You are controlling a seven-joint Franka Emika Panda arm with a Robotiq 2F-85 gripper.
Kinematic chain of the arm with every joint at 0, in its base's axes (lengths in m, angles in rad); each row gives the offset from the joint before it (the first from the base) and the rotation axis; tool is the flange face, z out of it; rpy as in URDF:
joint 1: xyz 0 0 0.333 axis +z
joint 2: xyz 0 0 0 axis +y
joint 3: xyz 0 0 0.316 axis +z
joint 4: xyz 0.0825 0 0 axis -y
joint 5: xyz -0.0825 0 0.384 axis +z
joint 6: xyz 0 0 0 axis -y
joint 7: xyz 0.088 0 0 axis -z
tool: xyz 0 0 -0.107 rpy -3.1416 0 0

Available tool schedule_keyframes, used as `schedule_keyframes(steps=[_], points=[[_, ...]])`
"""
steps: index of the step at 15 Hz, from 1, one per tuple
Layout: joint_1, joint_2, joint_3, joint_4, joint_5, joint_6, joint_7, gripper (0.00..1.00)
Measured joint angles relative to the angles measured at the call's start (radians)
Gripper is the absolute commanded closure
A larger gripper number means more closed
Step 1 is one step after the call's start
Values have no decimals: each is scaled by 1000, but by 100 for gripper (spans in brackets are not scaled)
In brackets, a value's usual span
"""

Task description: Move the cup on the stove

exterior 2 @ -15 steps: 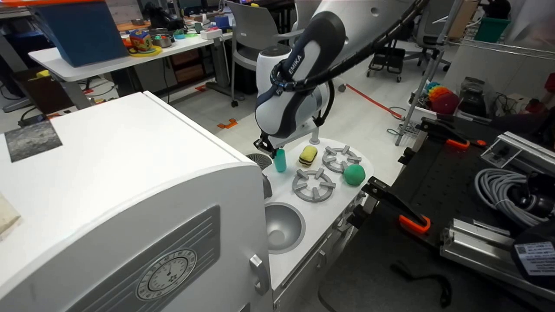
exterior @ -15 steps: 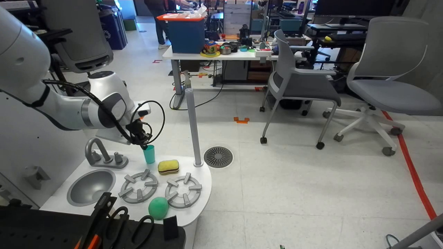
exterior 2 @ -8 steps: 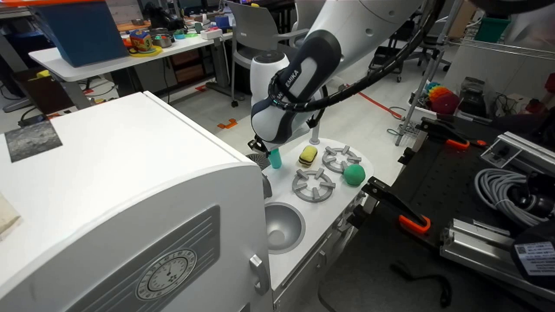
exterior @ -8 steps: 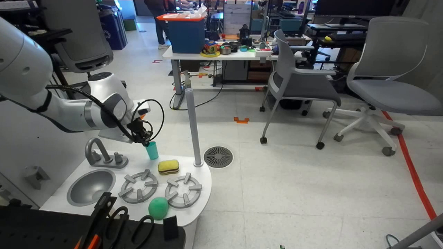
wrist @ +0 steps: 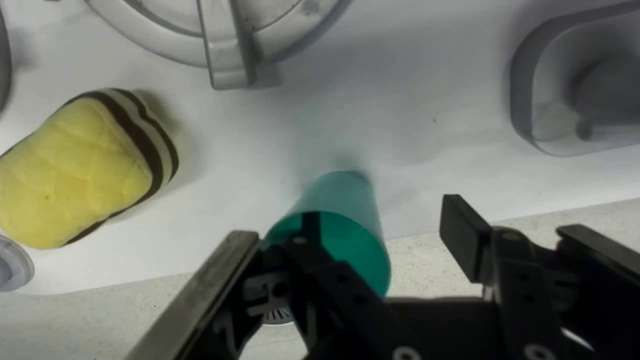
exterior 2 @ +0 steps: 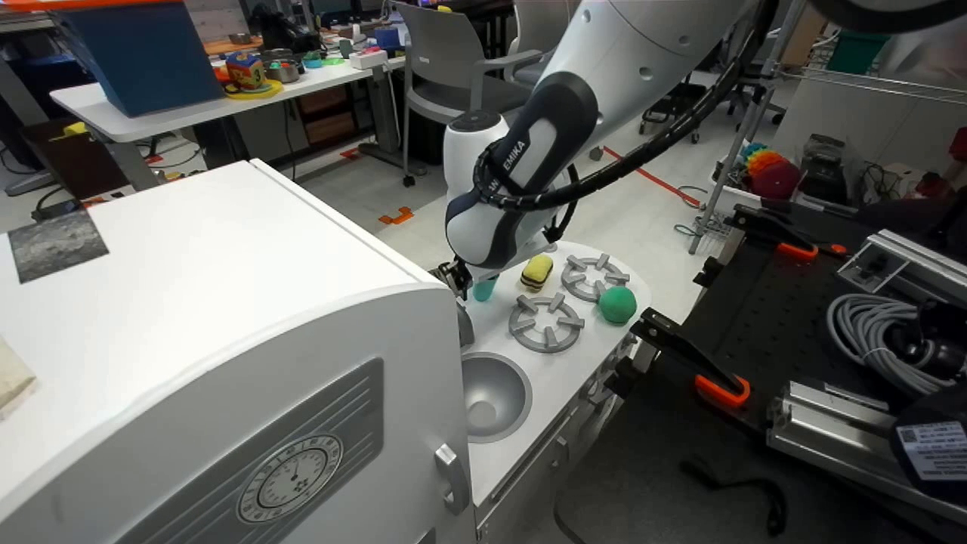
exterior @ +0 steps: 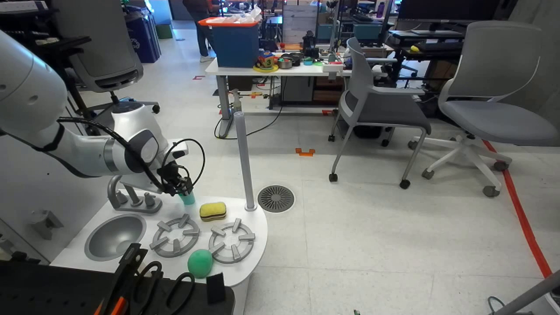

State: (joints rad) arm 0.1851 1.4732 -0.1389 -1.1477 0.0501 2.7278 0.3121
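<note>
The teal cup (wrist: 345,195) is near the counter's edge behind the burners, its mouth facing the wrist camera. My gripper (wrist: 385,232) stands open at its rim: one fingertip reaches into the mouth, while the other finger (wrist: 457,225) is apart from the cup on the right. Both exterior views show the cup (exterior: 187,200) (exterior 2: 484,289) partly hidden by the gripper (exterior: 184,190). Whether its base sits flat is hard to tell. The white stove (exterior: 204,239) has two grey burner rings; a spoke (wrist: 225,50) of the nearer one shows in the wrist view.
A yellow sponge (exterior: 213,211) lies beside the cup, behind the burners. The green ball (exterior: 200,263) sits at the counter's front. A faucet (exterior: 131,192) and sink (exterior: 92,245) are on the cup's other side. A grey post (exterior: 244,162) rises at the counter's corner.
Half a second ago the cup hung slightly higher and tilted under the gripper. Arm and cup have since come down, and the jaws now stand apart.
</note>
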Motion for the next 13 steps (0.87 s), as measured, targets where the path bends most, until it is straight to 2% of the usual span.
schedule_keyframes(steps=[1, 7, 13], points=[[0, -2, 4, -8, 2, 0, 3, 0], [2, -90, 35, -100, 38, 0, 33, 0], [6, -269, 54, -298, 67, -31, 73, 0]])
